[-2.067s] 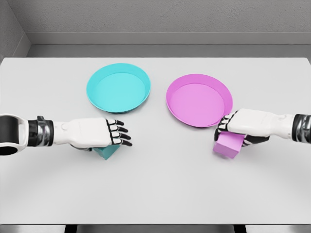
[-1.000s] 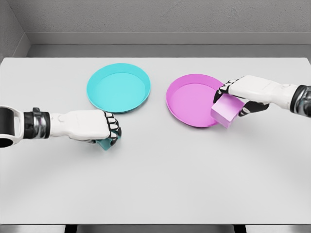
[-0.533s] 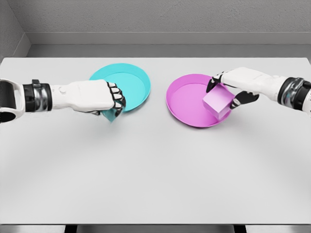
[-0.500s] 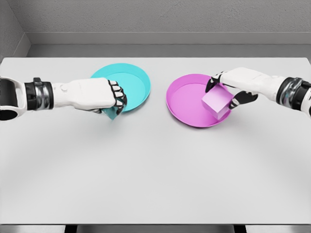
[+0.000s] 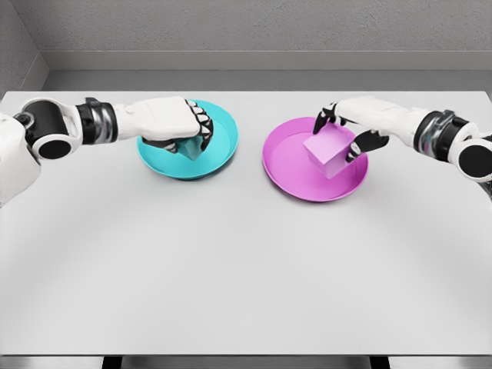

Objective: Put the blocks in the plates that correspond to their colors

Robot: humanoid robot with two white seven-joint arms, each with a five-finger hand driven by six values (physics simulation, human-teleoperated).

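Just one view here, a head cam looking down and forward over the whole counter (image 5: 246, 269), back wall (image 5: 261, 27) up top.

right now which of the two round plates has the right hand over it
The round pink plate; the right hand holds the pink cube above it.

A flat, pale grey rectangular worktop (image 5: 246, 284) is seen, bounded at the far side by a grey textured wall (image 5: 261, 24).

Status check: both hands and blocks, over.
Left hand shut on cyan block, over cyan plate. Right hand shut on pink block, over pink plate. Neither released. Nothing in the way.
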